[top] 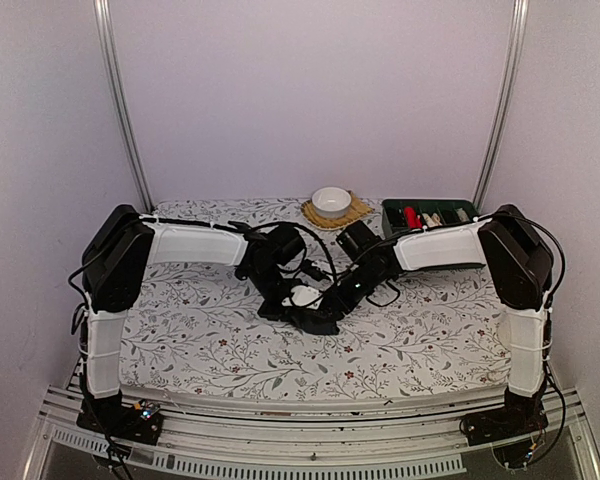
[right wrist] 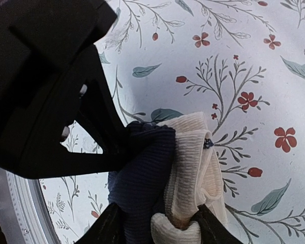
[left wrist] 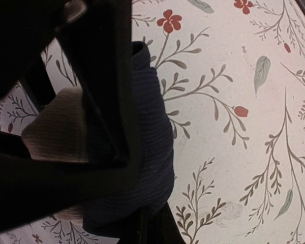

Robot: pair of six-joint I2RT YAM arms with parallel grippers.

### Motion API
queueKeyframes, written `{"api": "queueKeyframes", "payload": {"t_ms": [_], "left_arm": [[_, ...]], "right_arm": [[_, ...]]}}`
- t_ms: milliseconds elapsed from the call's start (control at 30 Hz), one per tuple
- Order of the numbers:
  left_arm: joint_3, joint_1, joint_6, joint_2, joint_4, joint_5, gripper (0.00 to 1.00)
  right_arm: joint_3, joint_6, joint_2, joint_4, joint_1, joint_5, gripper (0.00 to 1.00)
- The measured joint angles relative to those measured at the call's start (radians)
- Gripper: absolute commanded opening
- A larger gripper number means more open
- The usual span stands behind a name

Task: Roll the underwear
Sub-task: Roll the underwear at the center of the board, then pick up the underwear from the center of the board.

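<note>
The underwear (right wrist: 142,178) lies bunched mid-tabletop (top: 190,330), between both arms: dark ribbed cloth with a cream part folded in. Your left jaws are closed and seem to pinch its edge. Your right jaws straddle one end, cloth filling the gap; whether they bite, you cannot tell. Expect it to be light, limp and stretchy, not fragile, and likely to sag and unroll if released. Take hold across the bundle's full thickness, not a single layer, and keep it low

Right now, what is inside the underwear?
A cream ribbed cloth shows out of the dark underwear where it opens. How far it runs inside, the dark fabric covers.
</note>
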Motion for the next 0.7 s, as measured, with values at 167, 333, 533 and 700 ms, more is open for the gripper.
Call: {"api": "queueKeyframes", "payload": {"t_ms": [167,333,533,700], "left_arm": [[0.0,0.002,-0.005,0.0,0.0,0.004,0.0],[-0.002,0.005,-0.006,-0.002,0.002,0.013,0.26],[-0.083,0.007,-0.031,-0.058,0.017,0.026,0.77],[-0.183,0.016,-0.069,-0.168,0.052,0.028,0.99]], "right_arm": [[-0.001,-0.009,0.0,0.004,0.0,-0.003,0.33],[-0.009,-0.01,-0.004,0.013,0.0,-0.006,0.28],[-0.034,-0.007,-0.019,0.033,0.005,-0.007,0.25],[-0.071,0.003,-0.047,0.048,-0.003,0.001,0.23]]}}
